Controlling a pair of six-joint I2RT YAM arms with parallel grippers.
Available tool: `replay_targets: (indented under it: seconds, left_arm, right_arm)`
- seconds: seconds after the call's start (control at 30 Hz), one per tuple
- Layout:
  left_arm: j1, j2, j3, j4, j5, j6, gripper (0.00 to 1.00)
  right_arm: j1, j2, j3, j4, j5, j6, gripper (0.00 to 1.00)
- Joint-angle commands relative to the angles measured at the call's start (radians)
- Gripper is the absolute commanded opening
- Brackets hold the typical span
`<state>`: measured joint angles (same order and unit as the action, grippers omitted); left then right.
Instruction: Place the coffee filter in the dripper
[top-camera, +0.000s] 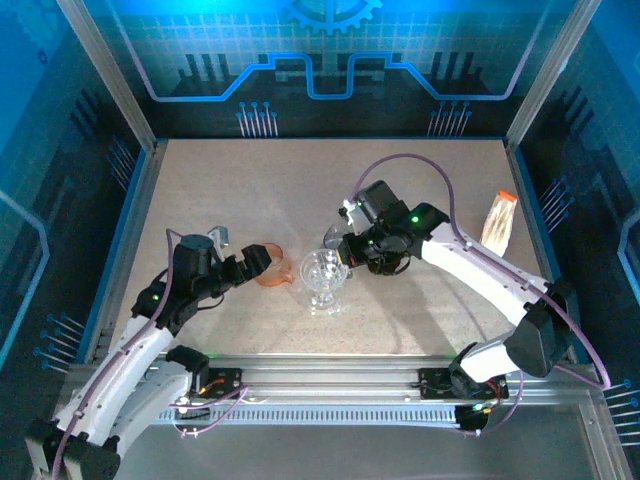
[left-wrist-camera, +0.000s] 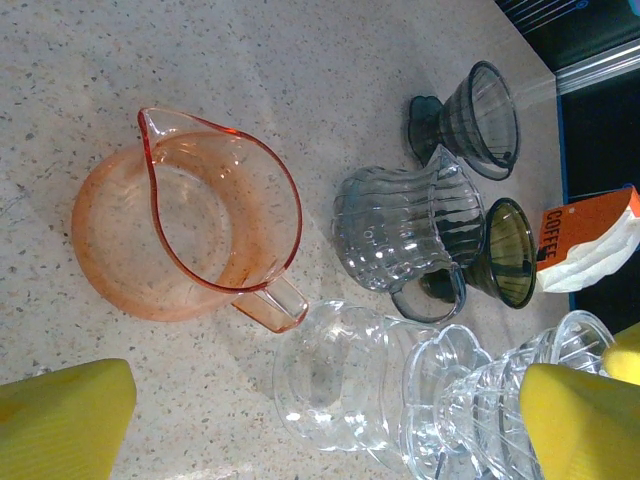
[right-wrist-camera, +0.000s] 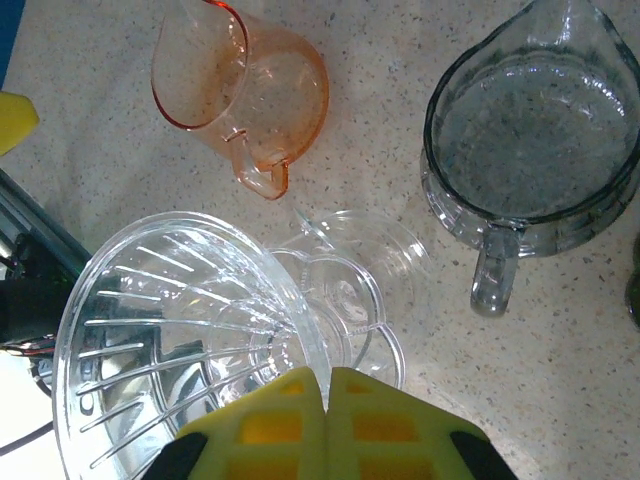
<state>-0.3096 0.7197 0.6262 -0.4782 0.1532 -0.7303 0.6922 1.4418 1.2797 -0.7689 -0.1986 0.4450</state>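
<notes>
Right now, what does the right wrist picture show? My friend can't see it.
A shut yellow gripper is right at the rim of a clear ribbed dripper atop a clear glass jug on a speckled table. Beyond it stand an orange jug and a grey glass jug.

Blue glow tints the walls (top-camera: 60, 150) overhead; the desk (top-camera: 300, 190) is evenly lit, its shadows soft. Wrist views are bright and sharp, with glints on the dripper (right-wrist-camera: 180, 330), and the nearby yellow fingers (left-wrist-camera: 60, 420) look slightly soft.
</notes>
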Motion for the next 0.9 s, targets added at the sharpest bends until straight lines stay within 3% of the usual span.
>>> replay_targets:
  seconds: [0.0, 0.63, 0.87]
  left_arm:
    - [0.008, 0.001, -0.012, -0.005, 0.001, 0.012, 0.99]
    - [0.014, 0.007, -0.023, 0.005, 0.009, 0.008, 0.99]
    - [0.015, 0.009, -0.027, 0.009, 0.015, 0.002, 0.99]
  right_arm:
    - [0.018, 0.005, -0.002, 0.047, -0.013, 0.017, 0.0]
    - [0.029, 0.014, -0.059, 0.06, 0.016, 0.012, 0.0]
    - [0.028, 0.007, -0.069, 0.066, 0.018, 0.023, 0.22]
